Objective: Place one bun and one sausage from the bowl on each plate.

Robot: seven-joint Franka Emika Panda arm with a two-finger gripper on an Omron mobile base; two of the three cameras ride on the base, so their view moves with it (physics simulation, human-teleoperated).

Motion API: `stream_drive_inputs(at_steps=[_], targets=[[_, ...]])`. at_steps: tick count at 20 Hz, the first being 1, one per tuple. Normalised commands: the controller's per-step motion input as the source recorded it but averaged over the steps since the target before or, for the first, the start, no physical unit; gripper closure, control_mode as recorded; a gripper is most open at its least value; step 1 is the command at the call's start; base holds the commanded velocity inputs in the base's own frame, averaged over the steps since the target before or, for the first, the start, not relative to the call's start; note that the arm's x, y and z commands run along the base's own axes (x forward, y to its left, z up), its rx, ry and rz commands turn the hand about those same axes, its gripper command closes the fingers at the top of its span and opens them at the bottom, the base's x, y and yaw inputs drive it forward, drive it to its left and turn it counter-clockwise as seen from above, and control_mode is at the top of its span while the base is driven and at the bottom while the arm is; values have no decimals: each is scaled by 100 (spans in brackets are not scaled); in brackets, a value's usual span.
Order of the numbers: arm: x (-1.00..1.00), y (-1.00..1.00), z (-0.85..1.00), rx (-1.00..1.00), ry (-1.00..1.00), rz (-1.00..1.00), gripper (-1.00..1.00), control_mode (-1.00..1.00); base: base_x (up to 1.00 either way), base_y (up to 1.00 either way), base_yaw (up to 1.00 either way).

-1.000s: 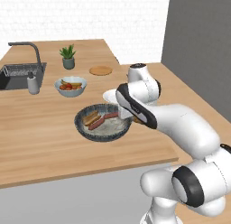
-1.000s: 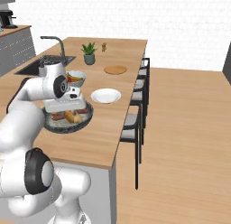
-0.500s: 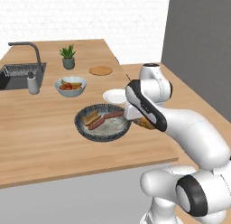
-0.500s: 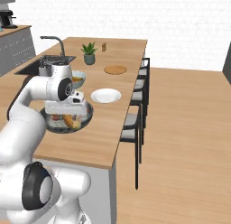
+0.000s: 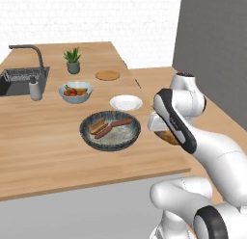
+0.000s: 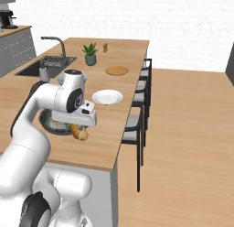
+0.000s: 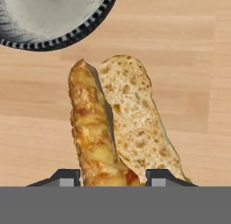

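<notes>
Now, from the left base view, my pincer (image 5: 166, 135) hangs off the counter's (image 5: 48, 146) near right corner, closed on a split golden-brown bun (image 5: 168, 136); the wide dark speckled bowl (image 5: 110, 130) holds another bun and two sausages. From the right, the glossy white plate (image 6: 107, 97) lies just beyond, the tan wooden disc (image 6: 117, 70) farther. Through the hand view, the bun sits pinched above bare wood. Next, I judge, comes carrying it away from the counter.

counter (image 5: 48, 151) | on it: bowl (image 5: 110, 131), white plate (image 5: 126, 102), wooden plate (image 5: 107, 75), fruit bowl (image 5: 75, 91), plant (image 5: 73, 60)
</notes>
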Motion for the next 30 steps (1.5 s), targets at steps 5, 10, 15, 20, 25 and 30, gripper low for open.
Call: stream_drive_inputs(at_steps=[5, 10, 15, 20, 25, 30], targets=[[0, 0, 0, 0, 0, -9, 100, -100, 0, 0, 0], [0, 1, -4, -8, 0, -6, 100, -100, 0, 0, 0], [0, 0, -1, -4, 0, -4, 100, -100, 0, 0, 0], [0, 0, 0, 0, 0, 0, 100, 100, -27, -49, -1], [0, 0, 0, 0, 0, 0, 100, 100, -7, -100, 0], [0, 0, 0, 0, 0, 0, 100, 100, 15, -100, 6]])
